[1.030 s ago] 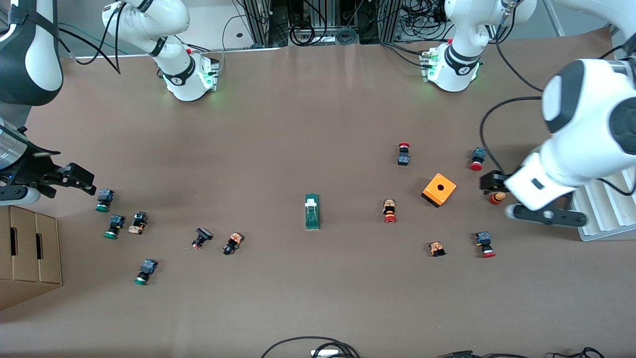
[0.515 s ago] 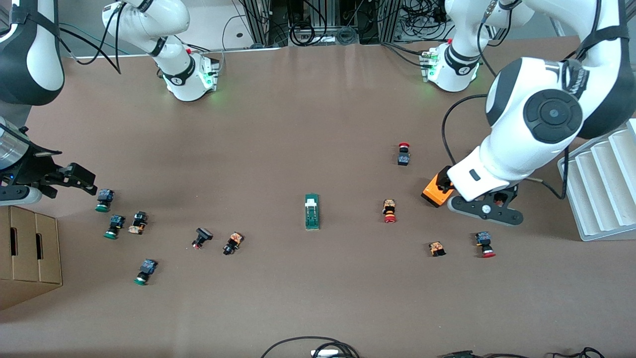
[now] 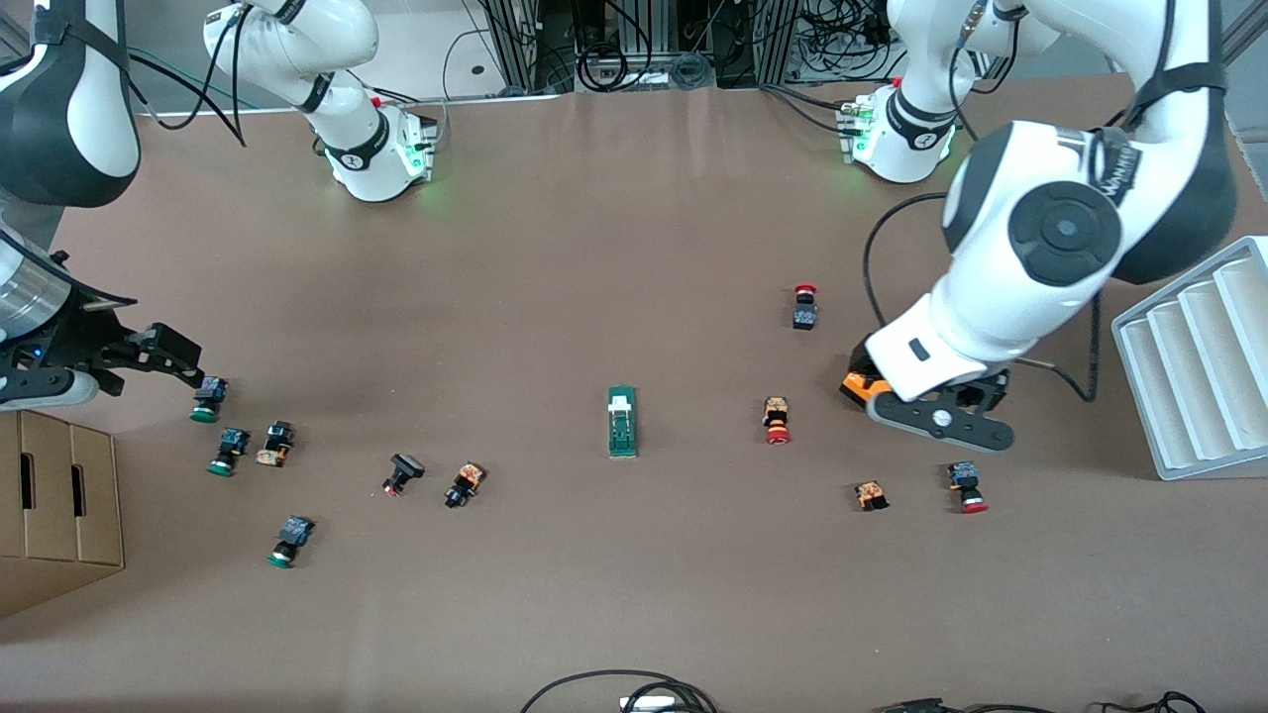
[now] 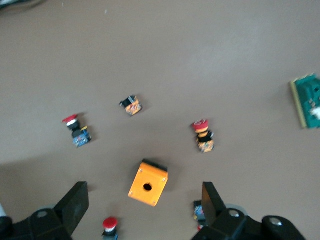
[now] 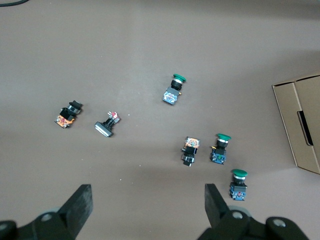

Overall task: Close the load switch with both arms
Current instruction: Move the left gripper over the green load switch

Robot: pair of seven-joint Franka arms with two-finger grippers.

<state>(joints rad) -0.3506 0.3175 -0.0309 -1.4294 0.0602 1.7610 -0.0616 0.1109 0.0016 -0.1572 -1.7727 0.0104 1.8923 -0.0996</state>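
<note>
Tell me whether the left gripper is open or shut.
Open. In the left wrist view the left gripper has its fingers spread wide apart, holding nothing, above the orange box.

matt brown table (image 3: 594,248), cardboard box (image 3: 59,505)

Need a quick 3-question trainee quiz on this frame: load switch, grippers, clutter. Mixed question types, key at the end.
1. True or false: the load switch is held by a gripper.
2. The left gripper hangs over which object? A) cardboard box B) orange box C) white tray
3. Fill in: the push buttons nearest the right gripper have ____ caps.

Key:
1. False. It lies alone at mid-table, both grippers open and away from it.
2. B, the orange box.
3. Green, such as this green-capped button.
</note>
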